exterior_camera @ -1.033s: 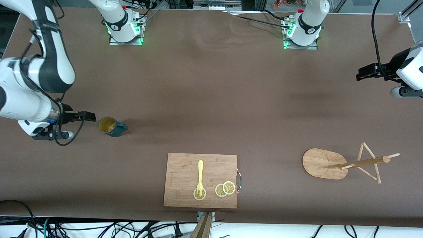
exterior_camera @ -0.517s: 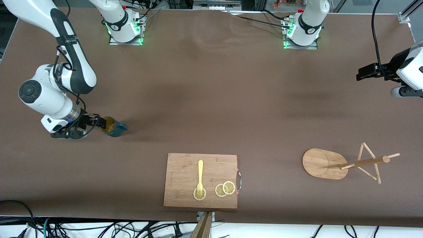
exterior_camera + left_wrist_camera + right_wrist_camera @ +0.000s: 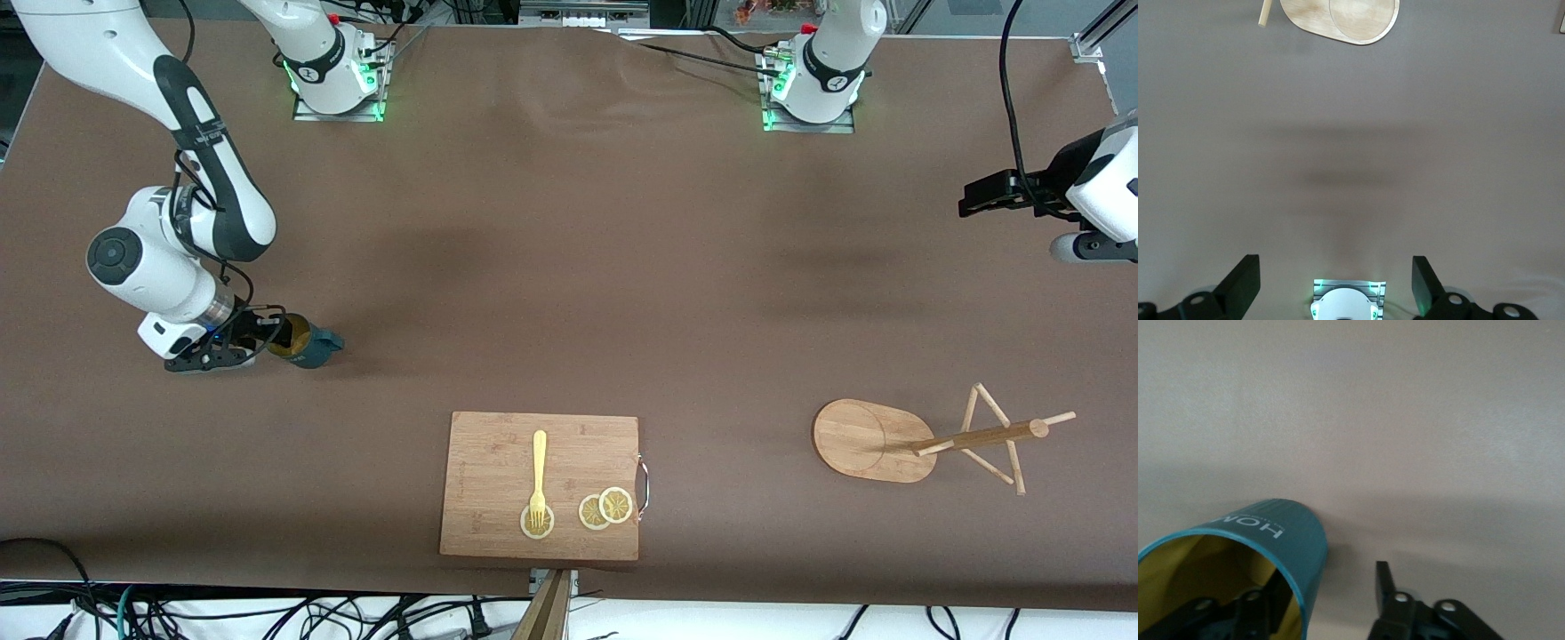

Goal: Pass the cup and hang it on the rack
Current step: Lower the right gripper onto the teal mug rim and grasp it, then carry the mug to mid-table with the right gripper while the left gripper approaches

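The dark teal cup with a yellowish interior stands on the brown table toward the right arm's end, handle pointing away from the right gripper. My right gripper is open at the cup's rim: one finger is inside the cup, the other finger outside its wall. The wooden rack stands upright toward the left arm's end; its oval base also shows in the left wrist view. My left gripper is open and empty, waiting high near the table's edge.
A rectangular wooden cutting board with a yellow fork and lemon slices lies near the front edge. The arm bases stand along the farthest edge. Cables hang below the table's front edge.
My right gripper has moved toward the cup from the table's end and now straddles the cup's wall, one finger inside. The cup, rack and left arm have not moved.
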